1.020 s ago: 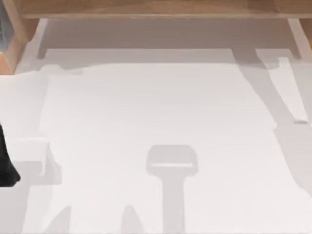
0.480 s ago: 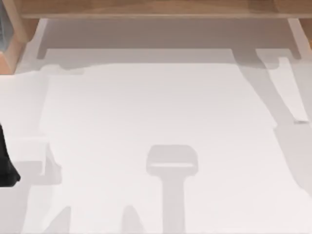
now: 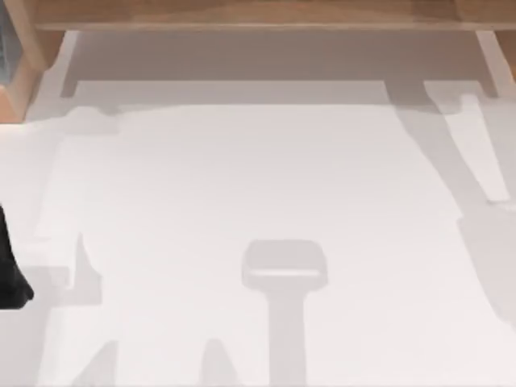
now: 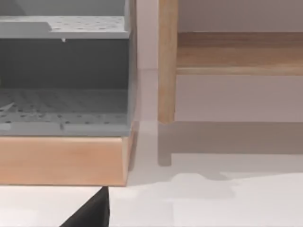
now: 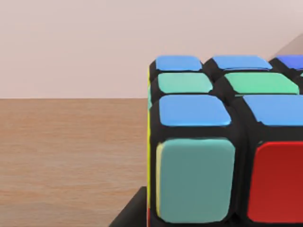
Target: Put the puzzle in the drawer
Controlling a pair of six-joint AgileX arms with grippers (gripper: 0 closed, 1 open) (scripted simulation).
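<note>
The puzzle (image 5: 222,142) is a cube with blue, green, teal and red tiles on black edges. It sits very close in the right wrist view, on a brown wooden surface (image 5: 71,156). A dark part of my right gripper (image 5: 135,213) shows at its lower left side. The drawer (image 4: 64,75) is a grey perforated unit with an open front, resting on a wooden base (image 4: 61,161). A dark part of my left gripper (image 4: 92,213) shows in front of that base. My left arm (image 3: 10,270) is at the white table's left edge.
A wooden shelf (image 3: 258,14) runs along the table's back, and its post (image 4: 166,61) stands right of the drawer unit. The drawer's wooden corner (image 3: 20,72) sits at the back left. Arm shadows lie over the white table (image 3: 258,177).
The shadows on the table have shifted. A pale patch near the left edge has gone, and the shadow at the right has slid slightly toward the front.
</note>
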